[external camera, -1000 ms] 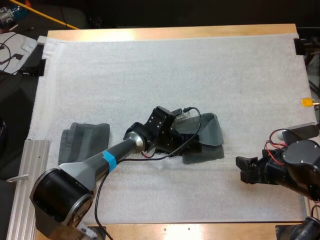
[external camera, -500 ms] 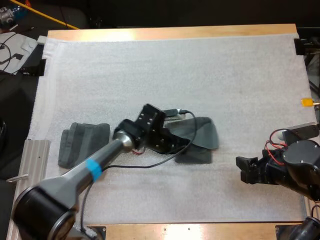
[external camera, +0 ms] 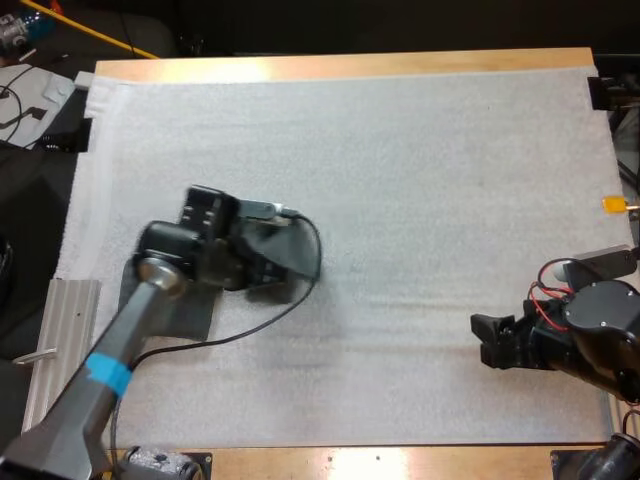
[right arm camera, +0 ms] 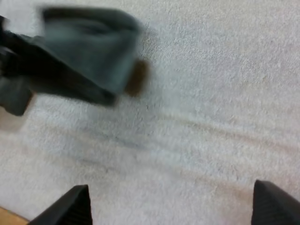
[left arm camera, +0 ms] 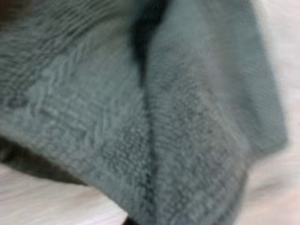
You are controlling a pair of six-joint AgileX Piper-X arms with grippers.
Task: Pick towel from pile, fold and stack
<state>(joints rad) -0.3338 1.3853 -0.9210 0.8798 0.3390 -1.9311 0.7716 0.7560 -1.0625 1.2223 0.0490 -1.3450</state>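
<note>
A folded dark grey-green towel (external camera: 288, 250) hangs from my left gripper (external camera: 262, 270), which is shut on it and holds it just above the mat, left of centre. Seen from the left wrist, the towel's (left arm camera: 164, 140) ribbed cloth sits right against the camera. A second grey-green towel (external camera: 185, 312) lies flat on the mat under my left arm, partly hidden by it. My right gripper (external camera: 486, 340) is held high over the mat's right side, open, with nothing between its fingers (right arm camera: 75, 206). From there the carried towel (right arm camera: 89, 47) appears far off, with the left gripper beside it.
A ribbed metal rail (external camera: 55, 340) lies along the table's left edge beside the flat towel. The white mat (external camera: 400, 180) stretches bare between the two arms. Cables and clutter (external camera: 25, 70) sit off the table's far left corner.
My left gripper closed on the folded towel and swung it left from the mat's middle to beside the flat towel. The right arm has not moved.
</note>
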